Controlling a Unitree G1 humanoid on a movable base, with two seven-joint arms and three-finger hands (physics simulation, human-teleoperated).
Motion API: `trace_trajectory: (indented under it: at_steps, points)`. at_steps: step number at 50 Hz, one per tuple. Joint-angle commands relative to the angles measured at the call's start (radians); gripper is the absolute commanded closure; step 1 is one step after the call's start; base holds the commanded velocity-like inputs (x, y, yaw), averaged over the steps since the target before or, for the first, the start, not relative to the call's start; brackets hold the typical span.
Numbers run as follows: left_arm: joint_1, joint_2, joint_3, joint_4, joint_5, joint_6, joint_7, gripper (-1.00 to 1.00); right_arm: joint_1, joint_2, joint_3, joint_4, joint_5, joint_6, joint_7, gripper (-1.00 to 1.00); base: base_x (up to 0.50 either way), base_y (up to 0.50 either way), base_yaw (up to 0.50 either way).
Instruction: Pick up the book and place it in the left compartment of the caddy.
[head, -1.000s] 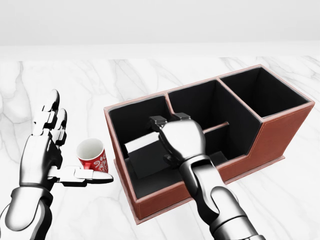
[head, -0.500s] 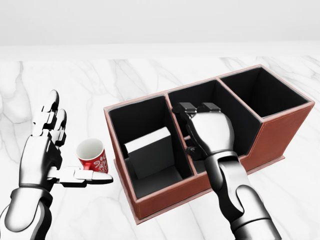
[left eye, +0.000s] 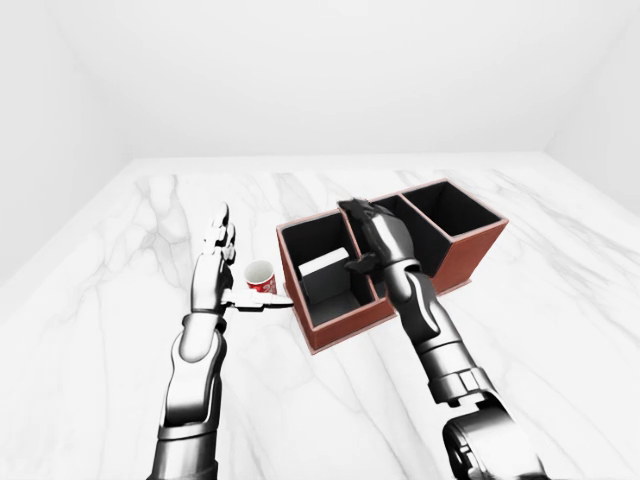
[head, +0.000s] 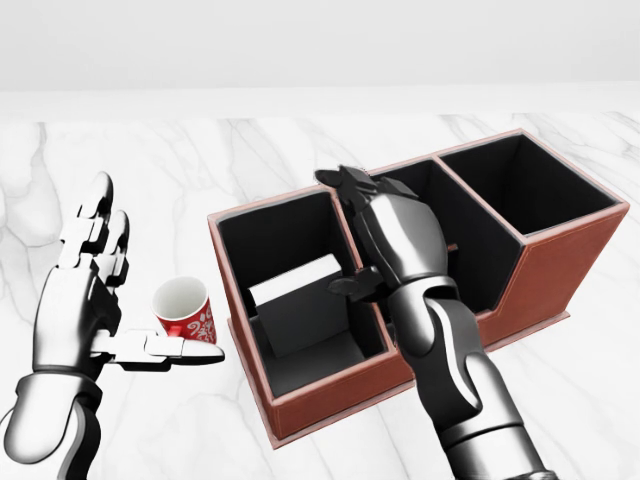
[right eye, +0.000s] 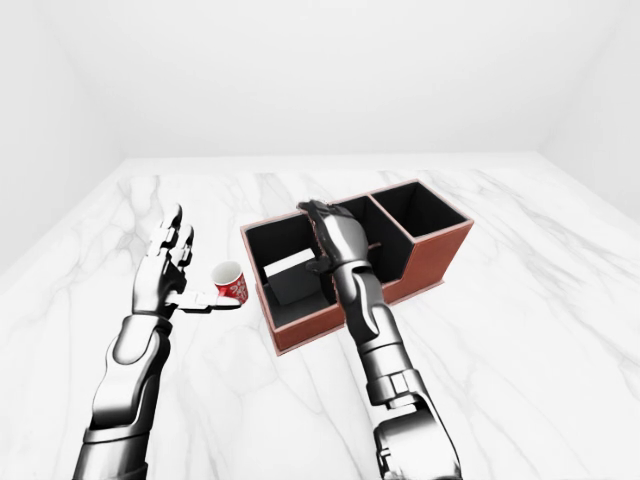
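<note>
The book (head: 300, 305), dark-covered with a white page edge, leans inside the left compartment of the brown caddy (head: 330, 402). My right hand (head: 352, 236) hovers above the divider between the left and middle compartments. It is open, holds nothing, and stands clear of the book. My left hand (head: 140, 290) is open at the left of the head view, fingers up and thumb stretched right beneath a red cup (head: 185, 312). The right arm hides part of the middle compartment.
The caddy lies at a slant on a white marble tabletop (head: 560, 400), its right compartment (head: 525, 185) holding nothing visible. The red cup with a white pattern stands just left of the caddy. A pale wall (left eye: 320, 70) rises beyond the table's top edge.
My right hand let go of the book, moved right out of the left compartment, then rose and turned above the divider. The book stays leaning there. The left hand shifted slightly left.
</note>
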Motion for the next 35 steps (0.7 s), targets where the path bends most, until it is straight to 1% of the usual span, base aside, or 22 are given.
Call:
trace_trajectory:
  at_steps: [1, 3, 5, 7, 9, 12, 14, 16, 20, 27, 29, 35]
  points:
    - [-0.002, 0.000, 0.000, -0.009, -0.001, 0.000, 0.001, -1.00, -0.099, 0.119, 0.010, -0.241, 0.257, 0.000, 0.219, -0.48, 0.00, 0.00, 0.00]
    - [-0.002, 0.001, 0.001, -0.012, -0.001, 0.000, 0.001, -1.00, -0.080, 0.114, 0.004, -0.269, 0.321, 0.000, 0.222, -0.52, 0.00, 0.00, 0.00]
    - [-0.002, 0.002, 0.002, -0.016, 0.000, 0.000, 0.001, -1.00, 0.008, 0.085, -0.021, -0.400, 0.413, 0.000, 0.263, -0.56, 0.00, 0.00, 0.00]
    - [-0.001, 0.001, 0.002, -0.017, 0.001, 0.000, 0.001, -1.00, 0.049, 0.064, -0.031, -0.461, 0.475, 0.000, 0.283, -0.62, 0.00, 0.00, 0.00]
    - [-0.002, 0.002, 0.002, -0.018, 0.002, 0.000, 0.001, -1.00, 0.081, 0.049, -0.039, -0.505, 0.526, 0.000, 0.308, -0.74, 0.00, 0.00, 0.00]
    - [-0.002, 0.002, 0.003, -0.019, 0.001, 0.000, 0.001, -1.00, 0.107, 0.028, -0.048, -0.524, 0.564, 0.000, 0.316, -0.80, 0.00, 0.00, 0.00]
    - [-0.002, 0.002, 0.004, -0.024, 0.002, 0.000, 0.002, -1.00, 0.123, 0.018, -0.061, -0.536, 0.600, 0.000, 0.326, -0.87, 0.00, 0.00, 0.00]
    - [0.000, 0.002, 0.004, -0.027, 0.002, 0.000, 0.001, -1.00, 0.141, 0.015, -0.069, -0.556, 0.639, 0.000, 0.333, -1.00, 0.00, 0.00, 0.00]
    - [0.004, 0.001, 0.003, -0.037, 0.003, 0.000, 0.002, -1.00, 0.169, 0.011, -0.077, -0.555, 0.700, 0.000, 0.331, -1.00, 0.00, 0.00, 0.00]
    - [0.007, 0.000, 0.004, -0.060, 0.005, 0.000, 0.003, -1.00, 0.182, 0.011, -0.100, -0.565, 0.827, 0.000, 0.308, -1.00, 0.00, 0.00, 0.00]
    - [0.007, 0.001, 0.005, -0.065, 0.005, 0.000, 0.003, -1.00, 0.187, 0.007, -0.105, -0.575, 0.860, 0.004, 0.304, -1.00, 0.00, 0.00, 0.00]
    - [0.001, 0.004, 0.010, -0.074, 0.004, 0.000, 0.003, -1.00, 0.216, 0.010, -0.110, -0.580, 0.940, 0.000, 0.296, -1.00, 0.00, 0.00, 0.00]
